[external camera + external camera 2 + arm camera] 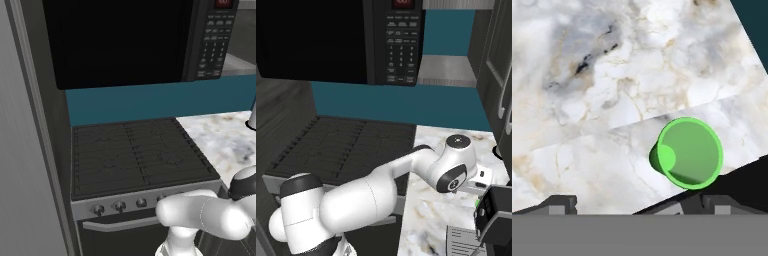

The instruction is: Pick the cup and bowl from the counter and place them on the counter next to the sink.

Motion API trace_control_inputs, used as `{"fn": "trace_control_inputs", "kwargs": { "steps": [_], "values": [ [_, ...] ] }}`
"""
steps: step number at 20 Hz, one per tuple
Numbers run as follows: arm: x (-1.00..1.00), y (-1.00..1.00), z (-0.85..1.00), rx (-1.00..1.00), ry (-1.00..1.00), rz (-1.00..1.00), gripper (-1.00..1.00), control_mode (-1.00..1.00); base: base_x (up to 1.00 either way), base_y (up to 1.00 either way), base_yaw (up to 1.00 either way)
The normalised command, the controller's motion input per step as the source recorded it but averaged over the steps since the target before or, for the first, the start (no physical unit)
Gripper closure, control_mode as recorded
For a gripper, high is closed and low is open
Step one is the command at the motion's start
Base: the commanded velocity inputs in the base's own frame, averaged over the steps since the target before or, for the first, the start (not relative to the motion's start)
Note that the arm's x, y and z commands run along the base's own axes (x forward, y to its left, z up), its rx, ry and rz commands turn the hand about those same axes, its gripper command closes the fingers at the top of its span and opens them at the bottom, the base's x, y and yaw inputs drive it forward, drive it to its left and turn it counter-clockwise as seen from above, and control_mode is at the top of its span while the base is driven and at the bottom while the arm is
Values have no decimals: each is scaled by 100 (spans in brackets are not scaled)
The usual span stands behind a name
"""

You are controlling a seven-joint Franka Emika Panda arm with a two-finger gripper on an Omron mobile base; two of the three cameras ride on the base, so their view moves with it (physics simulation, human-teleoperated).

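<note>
Approach to the cup (688, 153), seen along the gripper (639, 204).
The cup stands upright on the counter (612, 90), right of the gripper's centre; jaws are fully spread and empty. The gripper should centre over the rim before descending.

- cup (689, 152): smooth bright green plastic, slight sheen
- counter (612, 75): polished white marble, grey and tan veining
- stove top (135, 155): matt black, ridged grates

Glossy white rounded arm (371, 192) with dark grey joint bands and a white hand.
</note>
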Motion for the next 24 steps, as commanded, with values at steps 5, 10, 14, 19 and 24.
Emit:
{"fn": "trace_control_inputs", "kwargs": {
  "steps": [5,10,14,19,24],
  "values": [
    [4,-32,-11,0,0,0,-100,-100,0,0,0],
    [1,-36,-12,0,0,0,-100,-100,0,0,0],
    [8,-24,-11,2,0,9,-100,-100,0,0,0],
    [24,-11,0,3,0,19,-100,-100,0,0,0],
    [17,-5,0,1,1,17,-100,-100,0,0,0]
  ]
}}
